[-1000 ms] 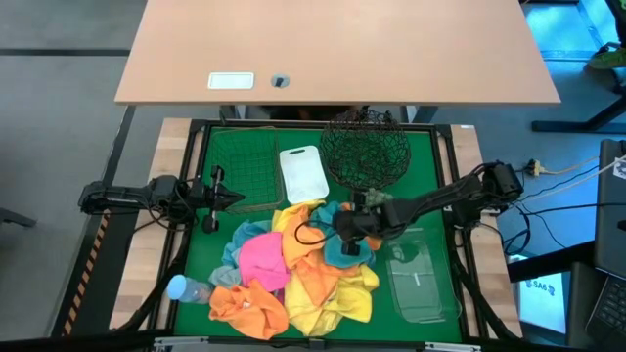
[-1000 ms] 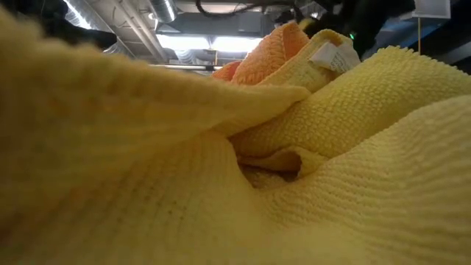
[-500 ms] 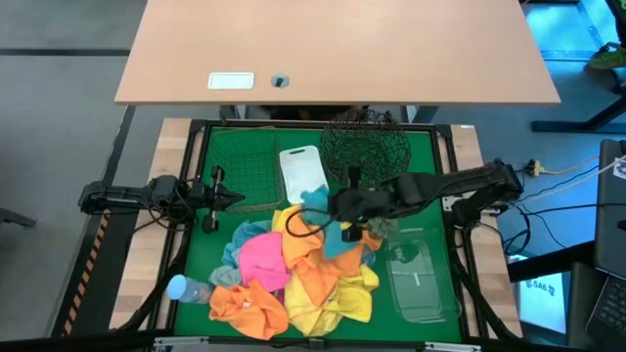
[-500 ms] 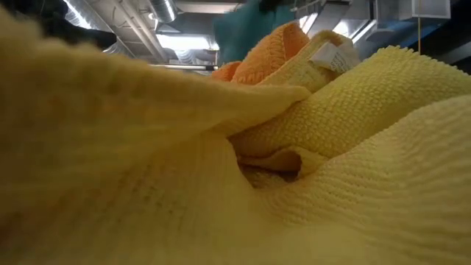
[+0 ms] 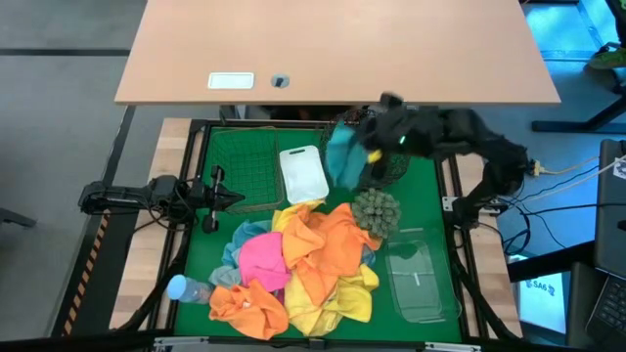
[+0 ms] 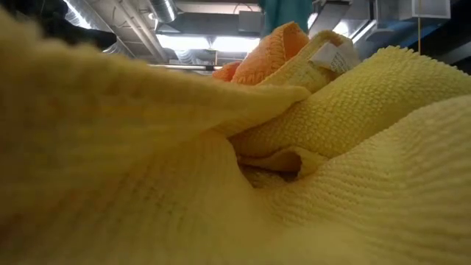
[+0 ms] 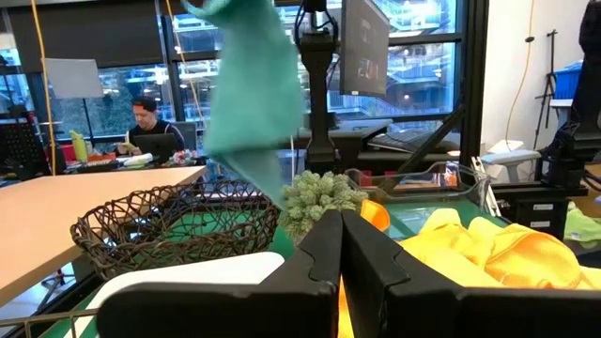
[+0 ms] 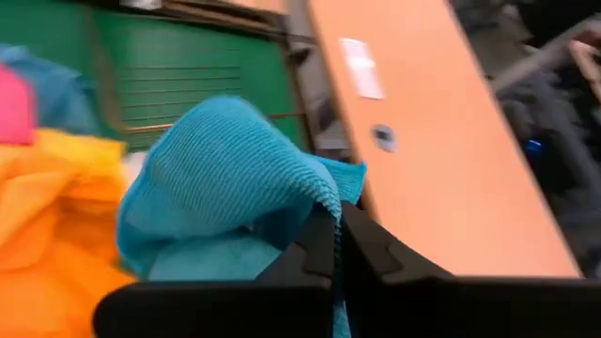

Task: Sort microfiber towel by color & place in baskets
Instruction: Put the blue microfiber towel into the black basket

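My right gripper (image 5: 372, 149) is raised over the round black wire-mesh basket (image 5: 391, 154) at the far right of the green mat, shut on a teal towel (image 5: 342, 156). That towel also shows in the left wrist view (image 7: 252, 84) and at the top of the low view (image 6: 287, 11). A pile of yellow, orange, pink and blue towels (image 5: 303, 259) lies mid-mat. The dark wire-grid basket (image 5: 243, 166), white cutting board (image 5: 303, 171) and clear tray (image 5: 421, 279) stand around it. My left gripper (image 5: 220, 193) waits shut at the mat's left edge. My right gripper pinches a bunched fold of the teal towel (image 8: 324, 202) between its two shut fingers (image 8: 315, 246). The towel is lifted clear of the pile and hangs slack below the gripper (image 7: 272, 178), above the round basket's rim (image 7: 178, 218).
A spiky grey-green ball plant (image 5: 376, 210) sits between the pile and the clear tray. A clear bottle with a blue cap (image 5: 186, 289) lies at the near left corner. A wooden desk (image 5: 337, 49) stands beyond the far edge. Yellow towel (image 6: 221, 162) fills the low view.
My right gripper has risen from the pile and swung toward the far edge, over the round basket, drawing the teal towel out of the heap until it hangs clear. The plant, earlier under the arm, now shows. The rest of the pile stays put.
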Robot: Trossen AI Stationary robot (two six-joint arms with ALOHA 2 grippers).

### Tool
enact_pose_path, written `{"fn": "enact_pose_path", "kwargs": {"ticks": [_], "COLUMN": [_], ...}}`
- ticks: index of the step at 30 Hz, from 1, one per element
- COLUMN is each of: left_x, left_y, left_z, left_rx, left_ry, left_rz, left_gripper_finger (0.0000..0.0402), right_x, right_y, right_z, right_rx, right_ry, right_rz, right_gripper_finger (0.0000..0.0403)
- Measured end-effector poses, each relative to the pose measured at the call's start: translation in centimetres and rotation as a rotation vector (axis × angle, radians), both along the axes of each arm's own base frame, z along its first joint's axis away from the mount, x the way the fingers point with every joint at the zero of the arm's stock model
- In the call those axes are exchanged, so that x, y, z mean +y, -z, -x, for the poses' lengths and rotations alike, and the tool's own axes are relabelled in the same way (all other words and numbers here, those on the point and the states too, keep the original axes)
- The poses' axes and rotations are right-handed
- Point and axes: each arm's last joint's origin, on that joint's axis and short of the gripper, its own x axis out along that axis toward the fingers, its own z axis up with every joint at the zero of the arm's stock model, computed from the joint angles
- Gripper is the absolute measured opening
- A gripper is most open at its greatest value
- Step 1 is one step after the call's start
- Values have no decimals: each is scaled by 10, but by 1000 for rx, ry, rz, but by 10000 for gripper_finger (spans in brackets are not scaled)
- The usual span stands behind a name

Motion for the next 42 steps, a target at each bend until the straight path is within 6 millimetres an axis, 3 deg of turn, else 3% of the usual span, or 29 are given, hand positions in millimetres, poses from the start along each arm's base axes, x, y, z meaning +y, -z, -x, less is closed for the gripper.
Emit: {"fn": "enact_pose_path", "kwargs": {"ticks": [4,8,15,22,31,36,42], "left_x": [0,0,0,0,0,0,0], "left_y": [0,-1,-14,-17,-25,-27,-29], "left_z": [0,0,3,4,7,8,9], "left_rx": [0,-8,-153,-184,-273,-292,-320], "left_ry": [0,0,0,0,0,0,8], "left_rz": [0,1,7,9,13,14,41], "left_gripper_finger": [0,0,0,0,0,0,5], "right_x": [-28,-56,-101,-126,-135,-135,-137], "right_y": [-14,-14,3,58,147,171,176], "right_z": [15,28,40,22,5,6,7], "right_rx": [-5,31,88,230,445,520,540], "right_ry": [94,186,210,221,240,262,301], "right_rz": [57,72,-147,-309,-391,-390,-350], "right_gripper_finger": [1,1,1,1,2,26,97]}}
